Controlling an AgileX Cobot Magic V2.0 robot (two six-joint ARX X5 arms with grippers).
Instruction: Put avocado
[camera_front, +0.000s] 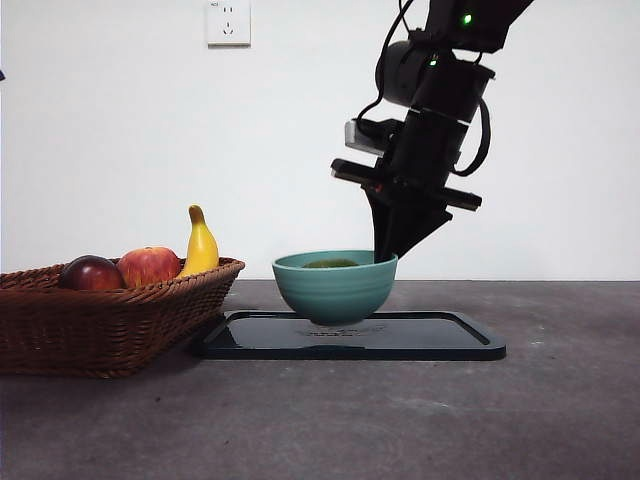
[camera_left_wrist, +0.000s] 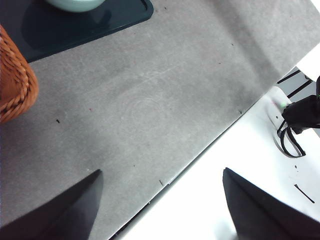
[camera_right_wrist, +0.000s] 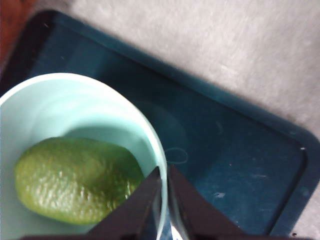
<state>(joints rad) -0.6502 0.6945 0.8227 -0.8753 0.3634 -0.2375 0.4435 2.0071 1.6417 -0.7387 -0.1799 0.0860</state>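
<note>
The olive-green avocado (camera_right_wrist: 75, 182) lies inside the teal bowl (camera_front: 335, 290); only its top (camera_front: 330, 264) shows over the rim in the front view. The bowl is held just above a dark tray (camera_front: 440, 340). My right gripper (camera_front: 385, 255) comes down from above at the bowl's right rim. In the right wrist view its jaws (camera_right_wrist: 165, 172) are shut on the rim of the bowl (camera_right_wrist: 75, 95), holding it, beside the avocado. My left gripper (camera_left_wrist: 161, 171) is open and empty, over the table's edge, away from the bowl (camera_left_wrist: 75, 4).
A wicker basket (camera_front: 110, 320) stands left of the tray (camera_right_wrist: 235, 160), holding a dark red fruit (camera_front: 90, 272), a red-yellow apple (camera_front: 148, 265) and a banana (camera_front: 201, 245). The basket's edge (camera_left_wrist: 15, 85) and the tray (camera_left_wrist: 75, 30) show in the left wrist view.
</note>
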